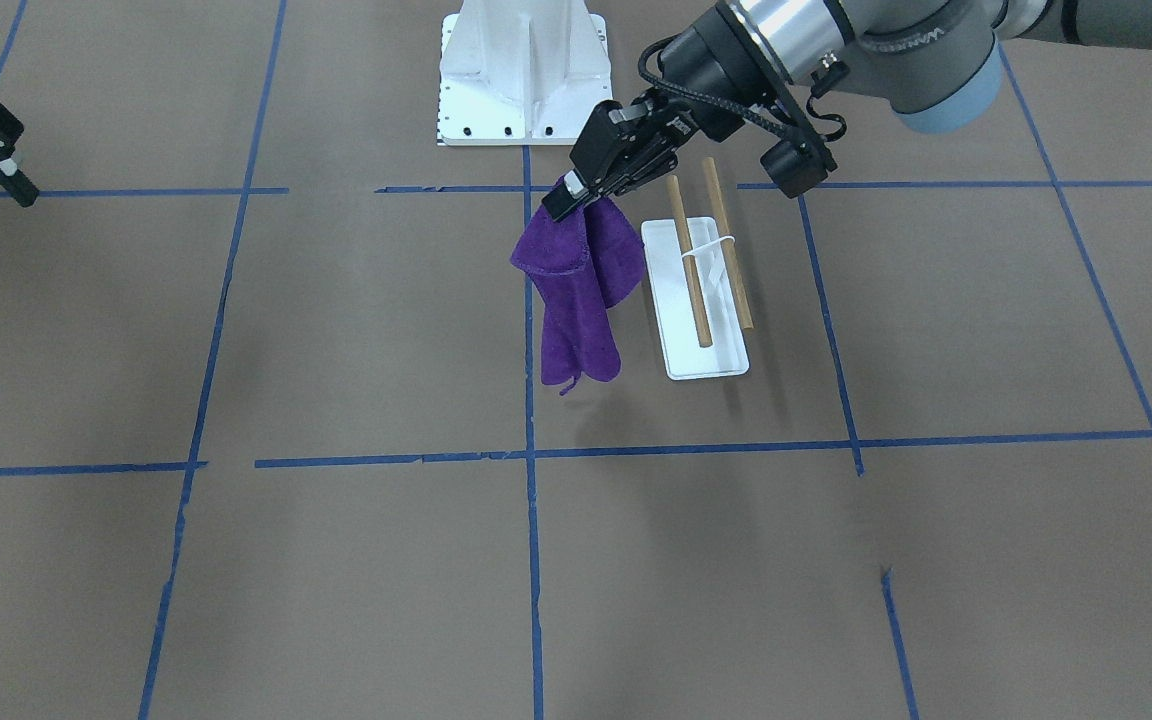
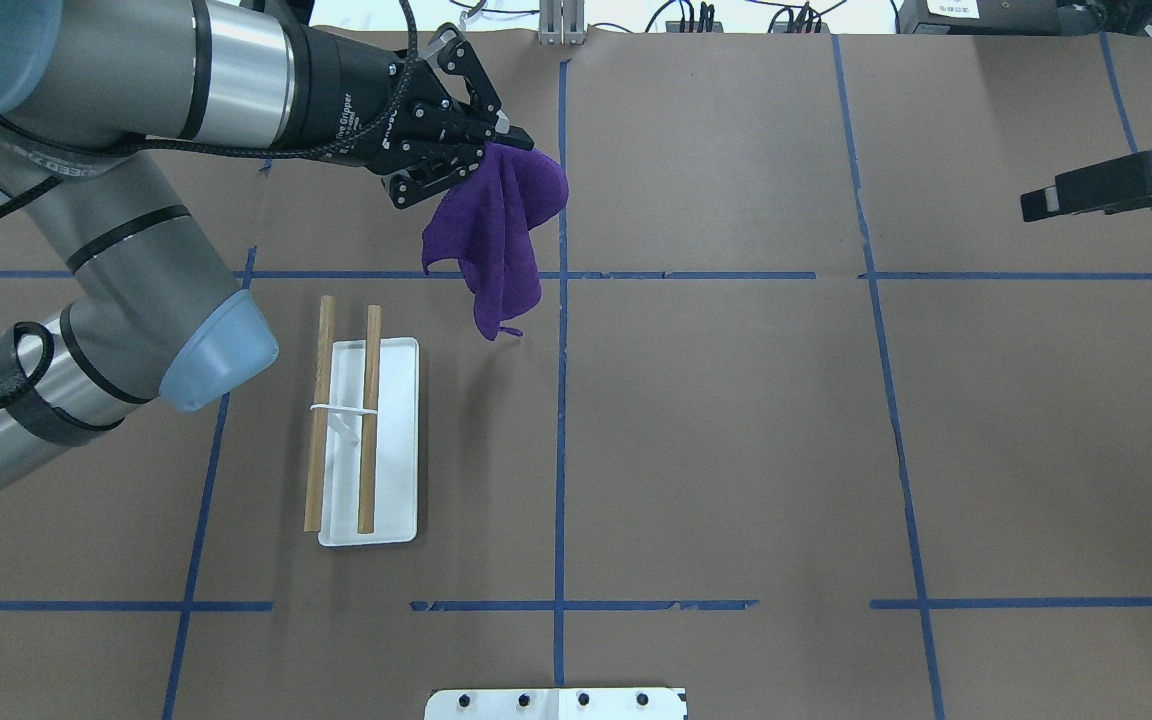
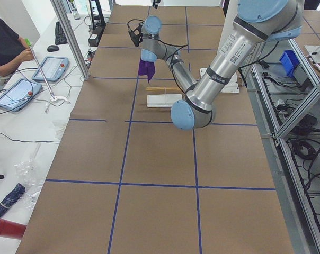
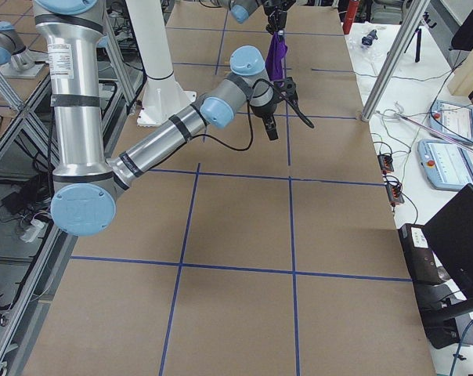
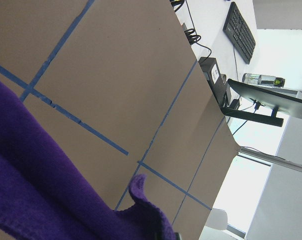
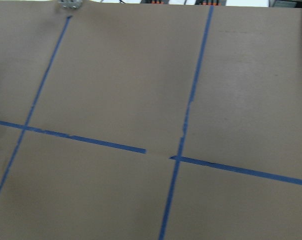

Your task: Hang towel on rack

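Note:
The deep-purple towel [image 2: 501, 235] hangs in folds from my left gripper [image 2: 511, 140], which is shut on its top edge and holds it above the table. Its small loop dangles at the bottom corner. In the front-facing view the towel [image 1: 576, 290] hangs just beside the rack [image 1: 711, 360], apart from it. The rack [image 2: 396, 440] stands on its white base with two wooden dowels [image 2: 369, 420] joined by a white crosspiece, and nothing lies on them. The towel fills the lower left of the left wrist view [image 5: 46, 190]. My right gripper [image 2: 1036, 205] is far off to the right, empty, and is open.
The white robot pedestal [image 1: 521, 75] stands at the table's near edge, behind the rack. Blue tape lines cross the brown table cover. An operator with tablets sits beyond the far edge [image 3: 11, 47].

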You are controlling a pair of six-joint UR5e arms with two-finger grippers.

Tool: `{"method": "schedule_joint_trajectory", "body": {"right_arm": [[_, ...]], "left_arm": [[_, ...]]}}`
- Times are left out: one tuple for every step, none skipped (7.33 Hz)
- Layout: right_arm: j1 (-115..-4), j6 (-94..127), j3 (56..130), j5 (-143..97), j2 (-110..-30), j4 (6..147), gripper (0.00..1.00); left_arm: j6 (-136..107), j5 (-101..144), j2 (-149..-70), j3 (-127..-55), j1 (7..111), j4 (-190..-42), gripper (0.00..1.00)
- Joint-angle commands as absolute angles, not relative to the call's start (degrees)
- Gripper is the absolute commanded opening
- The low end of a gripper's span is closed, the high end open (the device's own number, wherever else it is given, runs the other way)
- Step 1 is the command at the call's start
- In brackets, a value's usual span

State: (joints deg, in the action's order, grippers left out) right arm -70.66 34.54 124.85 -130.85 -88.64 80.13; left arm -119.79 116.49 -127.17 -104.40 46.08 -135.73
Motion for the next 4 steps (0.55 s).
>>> {"method": "schedule_joint_trajectory", "body": {"right_arm": [[-75.8, 21.9, 123.1, -130.5, -89.1, 91.5, 1.00], [-77.8, 16.1, 122.7, -127.9, -89.2, 97.9, 1.00], [-78.7, 12.9, 122.6, -124.9, -89.3, 104.6, 1.00], [-79.3, 9.4, 122.4, -124.8, -90.3, 107.4, 1.00]], "left_arm": [[-110.9, 110.0, -126.8, -110.8, 44.5, -125.7, 0.00], [-107.1, 107.7, -126.8, -114.3, 43.4, -119.8, 0.00], [-105.9, 102.1, -126.8, -117.6, 39.9, -114.5, 0.00], [-105.7, 94.2, -126.7, -121.0, 35.0, -107.4, 0.00]]}}
